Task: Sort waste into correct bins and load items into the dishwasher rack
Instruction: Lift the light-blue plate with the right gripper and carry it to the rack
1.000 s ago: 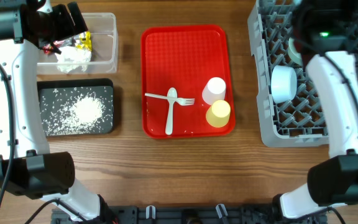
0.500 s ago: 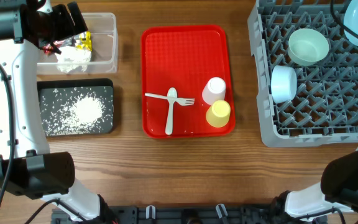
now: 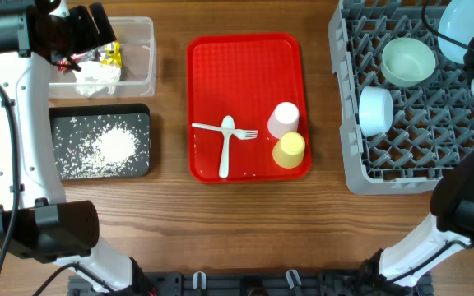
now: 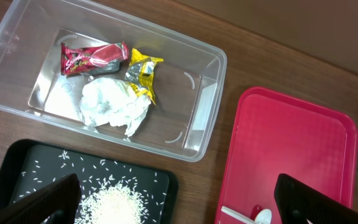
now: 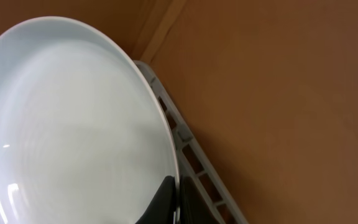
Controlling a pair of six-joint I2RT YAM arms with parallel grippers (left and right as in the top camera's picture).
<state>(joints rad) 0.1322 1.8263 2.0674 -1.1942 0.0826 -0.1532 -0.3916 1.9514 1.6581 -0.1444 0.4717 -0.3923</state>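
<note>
Plate (image 5: 73,124), seemingly in right end effector (image 5: 174,200)

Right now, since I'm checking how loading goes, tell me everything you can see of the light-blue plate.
The light-blue plate is large, round and glossy, ceramic or hard plastic by its look, with faint concentric rings, and looks clean and empty. The right gripper pinches its rim, jaws shut on it, holding it tilted above the dishwasher rack's far right corner. Whether it touches the rack cannot be told.
</note>
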